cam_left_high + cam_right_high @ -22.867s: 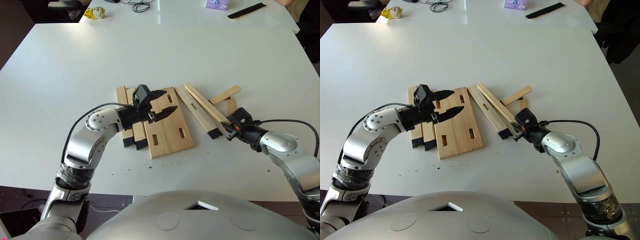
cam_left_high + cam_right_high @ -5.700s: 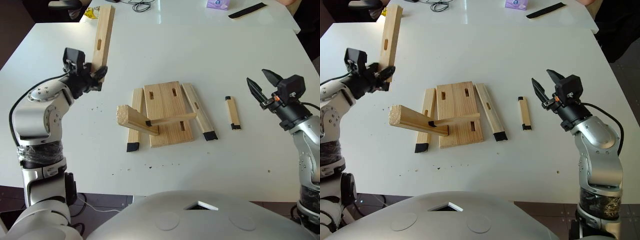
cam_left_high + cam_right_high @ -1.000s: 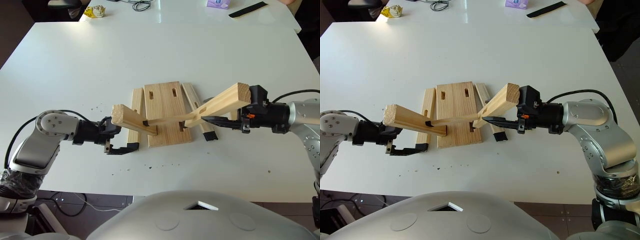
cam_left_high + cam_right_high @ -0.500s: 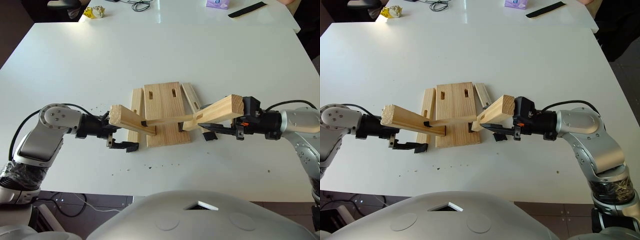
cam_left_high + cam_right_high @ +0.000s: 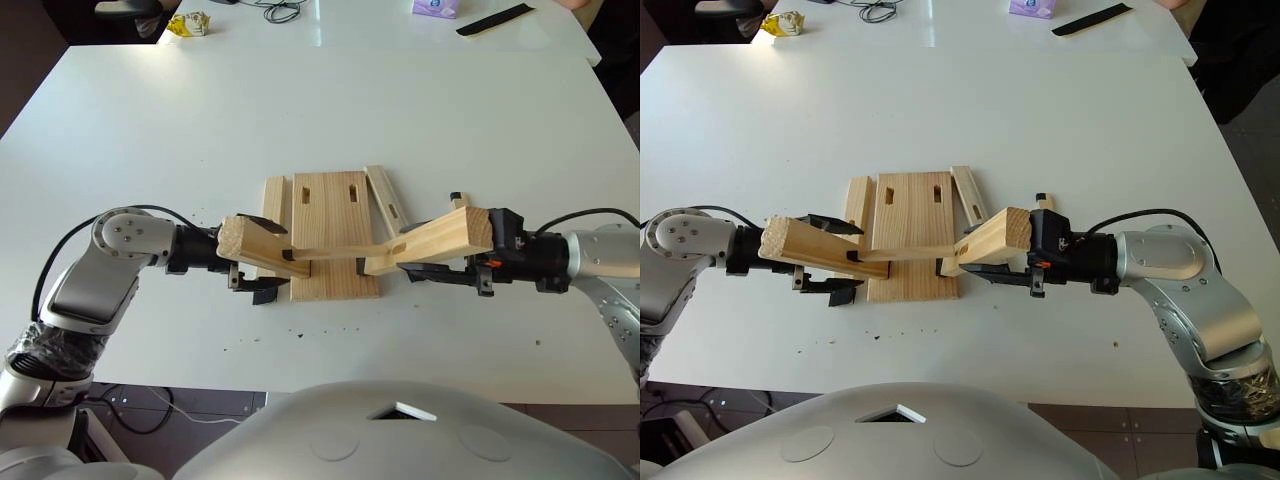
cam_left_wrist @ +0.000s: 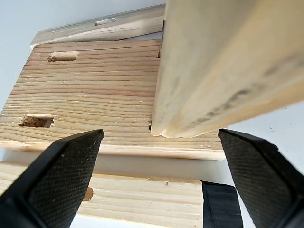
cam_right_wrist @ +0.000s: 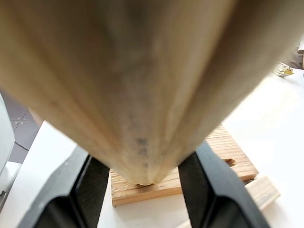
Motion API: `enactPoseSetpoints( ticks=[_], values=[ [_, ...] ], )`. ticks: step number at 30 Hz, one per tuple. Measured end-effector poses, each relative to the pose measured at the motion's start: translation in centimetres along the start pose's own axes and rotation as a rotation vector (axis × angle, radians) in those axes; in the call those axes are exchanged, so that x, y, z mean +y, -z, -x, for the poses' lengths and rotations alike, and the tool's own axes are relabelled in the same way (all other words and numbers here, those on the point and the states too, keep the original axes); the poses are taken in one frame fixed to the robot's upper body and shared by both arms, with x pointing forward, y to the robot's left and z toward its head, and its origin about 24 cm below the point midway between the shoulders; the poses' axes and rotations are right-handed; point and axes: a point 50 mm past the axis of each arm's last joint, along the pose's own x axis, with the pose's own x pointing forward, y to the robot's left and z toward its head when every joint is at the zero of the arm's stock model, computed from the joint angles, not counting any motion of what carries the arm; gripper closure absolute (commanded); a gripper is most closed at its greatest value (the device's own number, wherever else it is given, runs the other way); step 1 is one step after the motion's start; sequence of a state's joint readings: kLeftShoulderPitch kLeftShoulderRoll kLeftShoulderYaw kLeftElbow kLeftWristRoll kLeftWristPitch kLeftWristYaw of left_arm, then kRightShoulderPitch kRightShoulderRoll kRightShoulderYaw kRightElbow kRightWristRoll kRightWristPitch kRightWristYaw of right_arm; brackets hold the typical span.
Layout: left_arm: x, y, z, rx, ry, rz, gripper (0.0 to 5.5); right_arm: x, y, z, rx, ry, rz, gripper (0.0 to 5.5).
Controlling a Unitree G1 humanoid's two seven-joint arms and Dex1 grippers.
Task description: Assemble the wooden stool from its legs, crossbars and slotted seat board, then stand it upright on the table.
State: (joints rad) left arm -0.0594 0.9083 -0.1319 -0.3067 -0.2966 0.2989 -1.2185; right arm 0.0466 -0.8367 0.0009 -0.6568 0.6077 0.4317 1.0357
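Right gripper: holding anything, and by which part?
Yes: the right gripper clamps the thick light wooden leg at its outer end; the leg's other end joins the thin wooden crossbar.

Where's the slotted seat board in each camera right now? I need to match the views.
Left eye view: seat board lying flat, mid-picture, under the raised crossbar.
Right eye view: same, slightly left of centre.
Left wrist view: wide grained plank behind the left leg.
Right wrist view: plank seen beyond the right leg's tip.
Shared landmark: its rectangular slots.
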Motion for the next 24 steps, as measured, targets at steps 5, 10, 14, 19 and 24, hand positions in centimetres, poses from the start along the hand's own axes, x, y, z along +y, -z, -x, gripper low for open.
enactPoseSetpoints(
  ticks=[5, 10, 14, 19, 24],
  values=[
    [0.1, 0.1, -0.1, 0.002, -0.024, 0.014, 1.02, -0.3, -0.2, -0.2, 0.021, -0.032, 0.017, 3.49],
    [0.1, 0.2, -0.1, 0.005, -0.033, 0.022, 1.02, -0.9, -0.3, -0.4, 0.036, -0.073, 0.035, 3.49],
    [0.2, 0.3, -0.2, 0.015, -0.049, 0.022, 1.02, -1.3, -0.4, -0.5, 0.042, -0.103, 0.047, 3.49],
    [0.1, 0.5, -0.4, 0.018, -0.044, 0.027, 1.02, -2.0, -0.1, -0.6, 0.038, -0.126, 0.033, 3.49],
    [0.1, 0.5, -0.5, 0.02, -0.038, 0.026, 1.02, -2.6, 0.5, -0.5, 0.025, -0.124, 0.006, 3.49]
  ],
)
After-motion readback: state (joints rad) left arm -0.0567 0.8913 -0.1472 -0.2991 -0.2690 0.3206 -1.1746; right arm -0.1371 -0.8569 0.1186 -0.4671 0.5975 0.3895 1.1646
